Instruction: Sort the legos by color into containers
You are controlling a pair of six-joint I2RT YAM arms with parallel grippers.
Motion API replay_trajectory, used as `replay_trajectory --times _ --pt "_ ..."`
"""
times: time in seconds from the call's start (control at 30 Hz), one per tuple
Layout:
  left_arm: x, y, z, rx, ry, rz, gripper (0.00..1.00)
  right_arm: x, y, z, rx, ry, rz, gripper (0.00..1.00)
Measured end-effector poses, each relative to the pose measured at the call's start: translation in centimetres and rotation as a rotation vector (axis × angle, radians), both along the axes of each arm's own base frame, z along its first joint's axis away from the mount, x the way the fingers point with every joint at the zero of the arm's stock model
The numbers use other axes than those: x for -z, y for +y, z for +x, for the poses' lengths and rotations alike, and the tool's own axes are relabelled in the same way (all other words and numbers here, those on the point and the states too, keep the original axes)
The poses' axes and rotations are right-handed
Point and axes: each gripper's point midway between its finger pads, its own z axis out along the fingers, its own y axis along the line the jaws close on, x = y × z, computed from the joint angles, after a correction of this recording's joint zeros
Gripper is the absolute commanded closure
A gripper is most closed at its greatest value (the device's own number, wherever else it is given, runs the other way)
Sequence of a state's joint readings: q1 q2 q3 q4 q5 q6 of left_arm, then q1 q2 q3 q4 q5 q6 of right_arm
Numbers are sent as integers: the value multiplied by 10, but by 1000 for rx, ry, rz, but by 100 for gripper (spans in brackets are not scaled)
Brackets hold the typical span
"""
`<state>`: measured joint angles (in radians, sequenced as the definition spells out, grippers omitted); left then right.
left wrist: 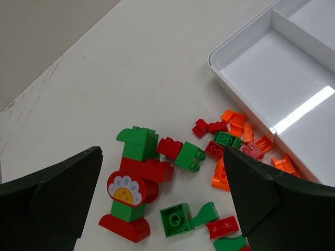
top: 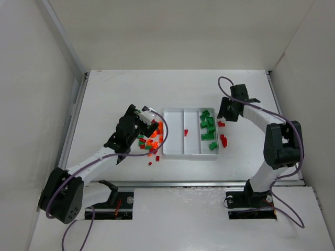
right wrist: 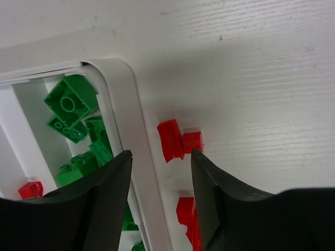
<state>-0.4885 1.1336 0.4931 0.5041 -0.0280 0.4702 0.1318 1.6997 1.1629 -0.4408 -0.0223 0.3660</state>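
Observation:
The white tray point(top: 191, 155) has three compartments. Its right one holds several green legos point(top: 208, 130), its middle one holds one red lego point(top: 186, 132), and its left one is bare. A mixed pile of red, green and orange legos point(top: 149, 141) lies left of the tray. My left gripper point(top: 146, 128) is open and empty over this pile. In the left wrist view the gripper point(left wrist: 162, 204) straddles a red-and-green stack with a flower piece point(left wrist: 133, 183) and a green lego point(left wrist: 175, 219). My right gripper point(top: 224, 116) is open and empty just outside the tray's right rim point(right wrist: 138, 146), where it point(right wrist: 161, 198) hangs above a red lego point(right wrist: 175, 140).
More red legos point(top: 224, 141) lie on the table right of the tray, one of them under the right gripper point(right wrist: 188, 214). The tray's corner point(left wrist: 236, 86) is close to the right of the pile. White walls enclose the table on three sides.

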Motion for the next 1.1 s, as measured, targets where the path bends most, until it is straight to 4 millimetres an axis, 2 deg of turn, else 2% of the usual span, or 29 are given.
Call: replay_trajectory --times 0.1,0.23,0.4,0.53,0.7,0.93,1.0,1.1 --pt "1 0 0 0 2 1 0 11 -1 -2 0 31 0 53" --pt "1 0 -1 0 6 2 0 19 -4 -2 10 53 5 54" --pt "5 1 -1 -1 17 8 0 32 -6 -12 13 87 12 65" --pt "5 1 -2 -1 19 10 0 41 -2 -22 8 119 32 65" --pt "6 1 -2 0 21 10 0 40 0 -19 4 106 47 66" --pt "6 1 -2 0 22 11 0 41 2 -14 0 101 56 88" --pt "6 1 -2 0 23 11 0 42 2 -14 -2 100 55 96" --pt "7 1 -2 0 24 12 0 41 2 -14 -5 100 53 100"
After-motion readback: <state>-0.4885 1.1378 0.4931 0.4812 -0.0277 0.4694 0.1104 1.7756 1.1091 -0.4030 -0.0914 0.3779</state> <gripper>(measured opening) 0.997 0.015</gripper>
